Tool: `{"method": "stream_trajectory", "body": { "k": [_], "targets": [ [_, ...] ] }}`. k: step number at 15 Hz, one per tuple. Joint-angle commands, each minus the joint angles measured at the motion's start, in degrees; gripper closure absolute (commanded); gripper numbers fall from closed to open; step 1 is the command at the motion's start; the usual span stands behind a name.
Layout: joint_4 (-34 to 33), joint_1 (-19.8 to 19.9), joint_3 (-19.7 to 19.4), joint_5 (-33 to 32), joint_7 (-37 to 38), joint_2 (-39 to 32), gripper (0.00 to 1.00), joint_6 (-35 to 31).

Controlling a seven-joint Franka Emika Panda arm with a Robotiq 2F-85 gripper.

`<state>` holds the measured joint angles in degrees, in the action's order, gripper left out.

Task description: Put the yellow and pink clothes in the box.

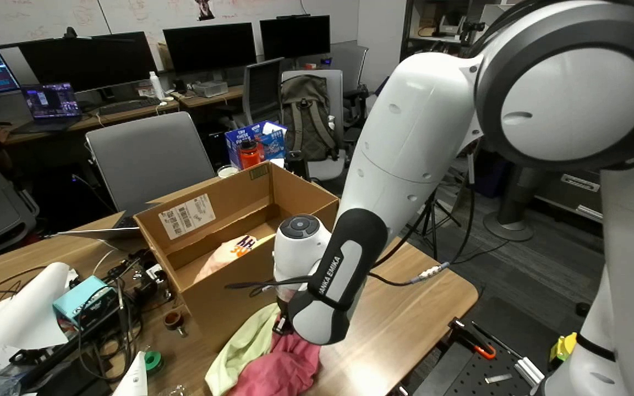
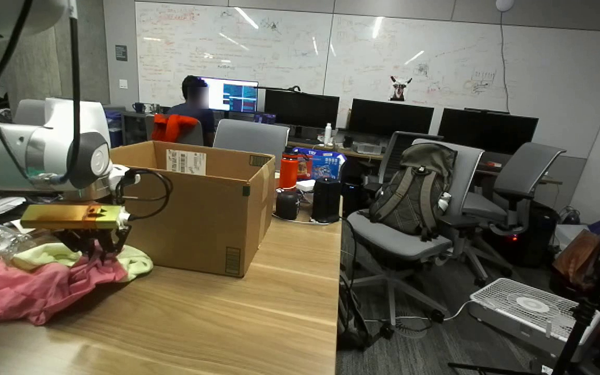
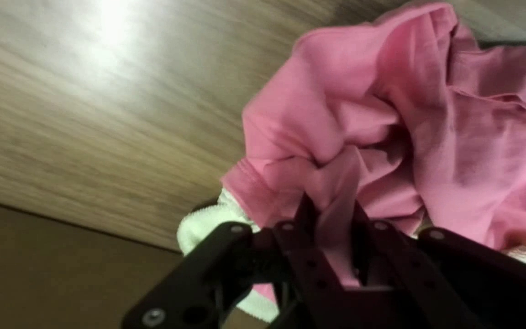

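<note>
An end effector, closest to the wrist camera, grips a fold of pink cloth, drawn nearly closed with the fabric bunched in its narrow gap. The rest of the pink cloth spreads across the table below and to one side of the end effector. Yellow cloth lies beneath and beside it, partly under the pink; whether any of it is caught in the grip cannot be seen. The box stands upright just beside the end effector, which hangs lower than the rim. Inside, in an exterior view, rests a pale cloth with lettering; whether it counts toward the job cannot be told, and the near wall hides part of the floor. The work looks well short of done: pink and yellow both lie outside the box, and only the pink appears to be in hand. Left to do, by the look of it, are a lift above the rim, a carry sideways from here and a release, then a second trip for the yellow unless it comes along.
</note>
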<state>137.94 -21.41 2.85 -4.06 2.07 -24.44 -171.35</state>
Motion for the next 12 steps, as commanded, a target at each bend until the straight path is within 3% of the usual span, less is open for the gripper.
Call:
{"method": "stream_trajectory", "body": {
  "k": [1, 12],
  "targets": [
    [1.98, -3.21, -3.40, -3.33, 4.65, 5.97, 0.96, 0.32],
    [0.38, -13.07, -15.80, -16.74, 18.30, 14.36, 0.96, 5.68]
  ]
}}
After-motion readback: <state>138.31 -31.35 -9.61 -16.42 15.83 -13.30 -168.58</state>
